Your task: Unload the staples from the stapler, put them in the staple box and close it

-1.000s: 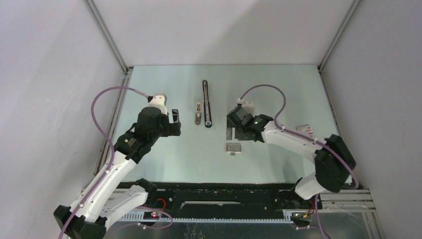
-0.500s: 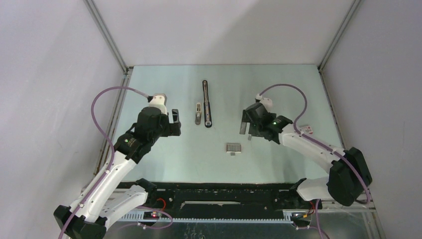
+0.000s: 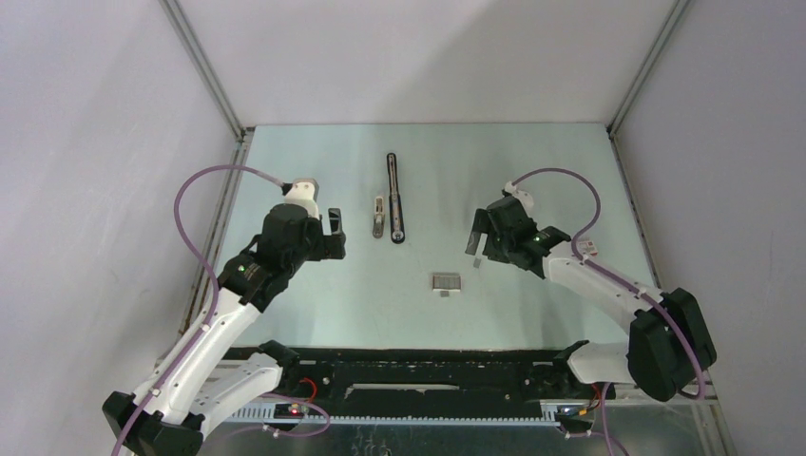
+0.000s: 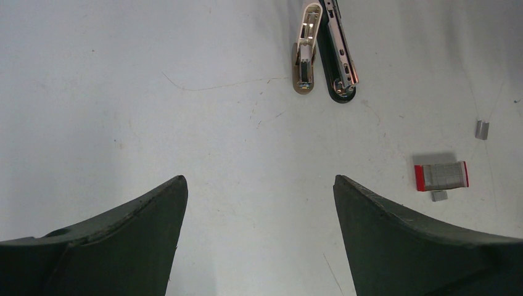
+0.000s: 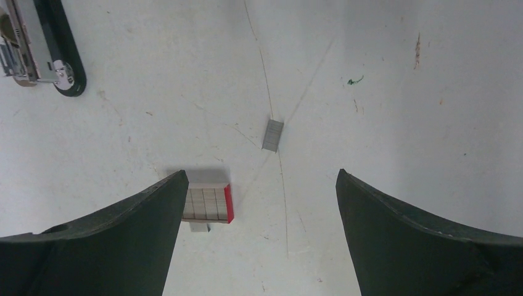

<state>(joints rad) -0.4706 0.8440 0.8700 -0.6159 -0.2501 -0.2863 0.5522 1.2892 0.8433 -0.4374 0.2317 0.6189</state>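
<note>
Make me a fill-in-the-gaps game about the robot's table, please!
1. Both end effectors, left and right, are ___ and hold nothing.
2. The smaller stapler lies beside the ___ stapler.
3. The little box has a ___ edge.
Missing words: open; black; red.

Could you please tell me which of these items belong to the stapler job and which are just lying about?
Job: stapler; smaller stapler beside it; grey tray of staples with red edge.
Lying about: small grey block; red-and-white box.
</note>
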